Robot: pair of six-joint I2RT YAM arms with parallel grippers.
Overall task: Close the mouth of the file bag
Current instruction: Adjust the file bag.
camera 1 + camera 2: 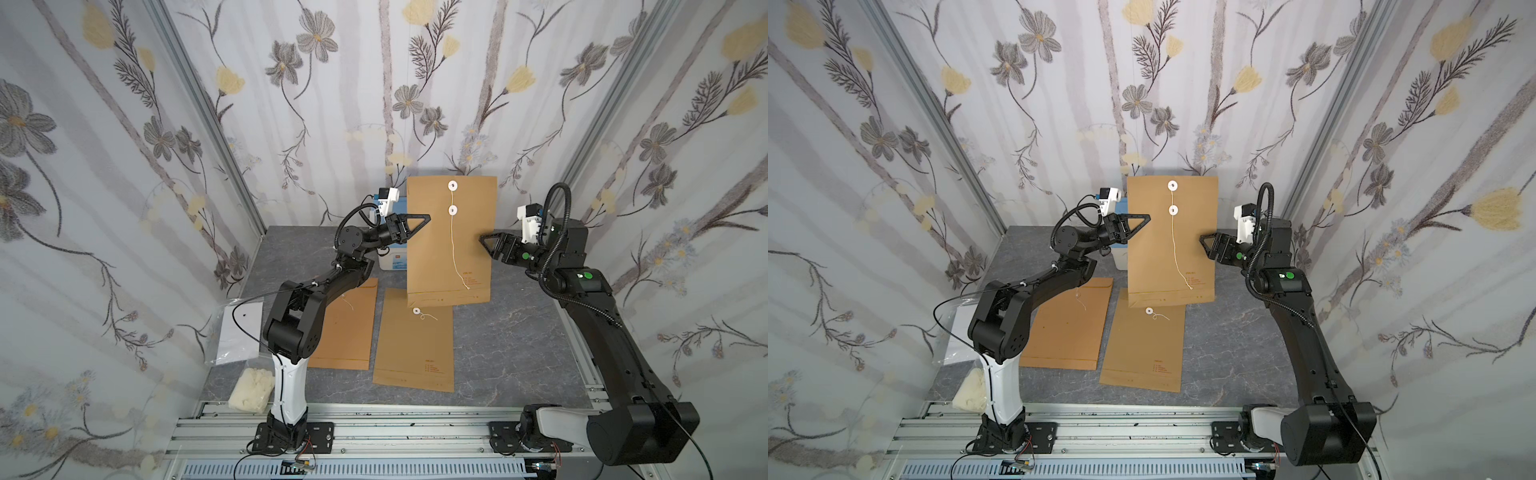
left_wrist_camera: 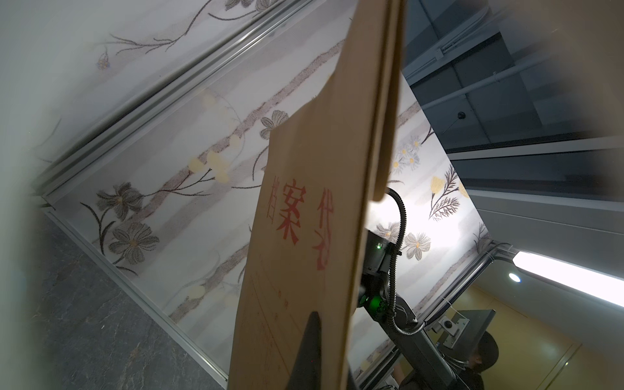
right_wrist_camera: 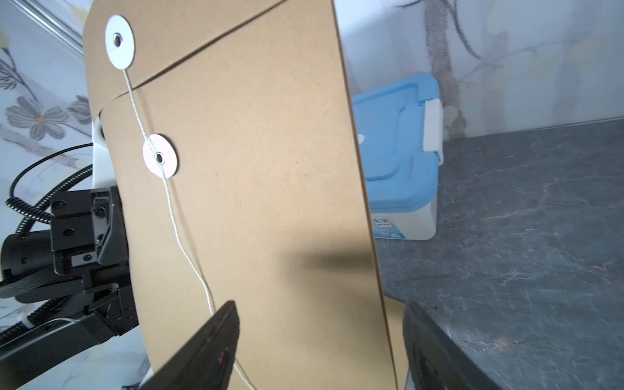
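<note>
A brown file bag [image 1: 451,249] [image 1: 1171,249] hangs upright above the table, its mouth end up and its flap folded down over the body. Two white discs [image 1: 452,185] [image 3: 120,42] sit on the flap and the body. From them a white string [image 1: 454,249] [image 3: 189,250] hangs loose down the face. My left gripper [image 1: 428,218] [image 1: 1148,217] [image 2: 329,341] is shut on the file bag's left edge. At the right edge my right gripper [image 1: 484,241] [image 1: 1202,240] [image 3: 320,320] stands open, a finger on each side of it and not touching.
Two more brown file bags [image 1: 347,332] [image 1: 415,345] lie flat on the grey table below. A blue-lidded white box [image 1: 392,257] [image 3: 398,152] stands behind the hanging bag. A clear plastic bag [image 1: 241,332] and a white wad [image 1: 251,390] lie at the front left.
</note>
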